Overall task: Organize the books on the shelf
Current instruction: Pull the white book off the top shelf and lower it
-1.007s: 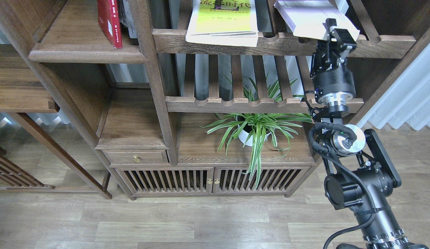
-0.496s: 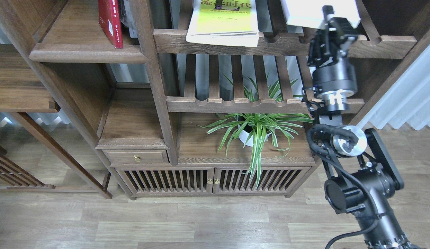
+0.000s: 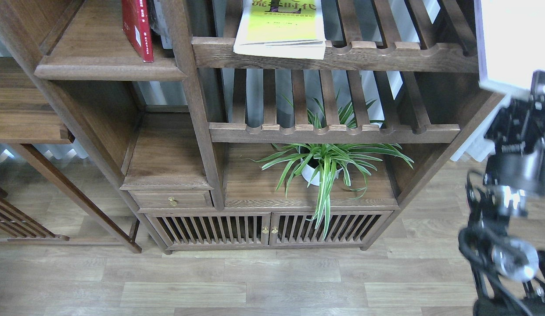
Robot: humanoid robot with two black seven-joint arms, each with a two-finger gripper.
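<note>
My right gripper [image 3: 535, 90] is at the far right, clear of the bookcase, shut on the lower edge of the pale lavender-white book [image 3: 514, 39], which stands above it. The yellow-green book [image 3: 282, 26] lies flat on the upper slatted rack [image 3: 386, 55]. The red book [image 3: 138, 28] stands upright on the solid dark-brown shelf [image 3: 105, 66] at the upper left. My left gripper is out of view.
A potted spider plant [image 3: 327, 164] stands on the cabinet top under the lower slatted rack [image 3: 334, 131]. A small drawer [image 3: 172, 199] and slatted doors [image 3: 268, 228] are below. A wooden bench [image 3: 31, 131] is at the left. Wood floor lies in front.
My right arm pulled the pale book off the upper slatted rack and swung right and back, away from the bookcase. The other two books stayed put.
</note>
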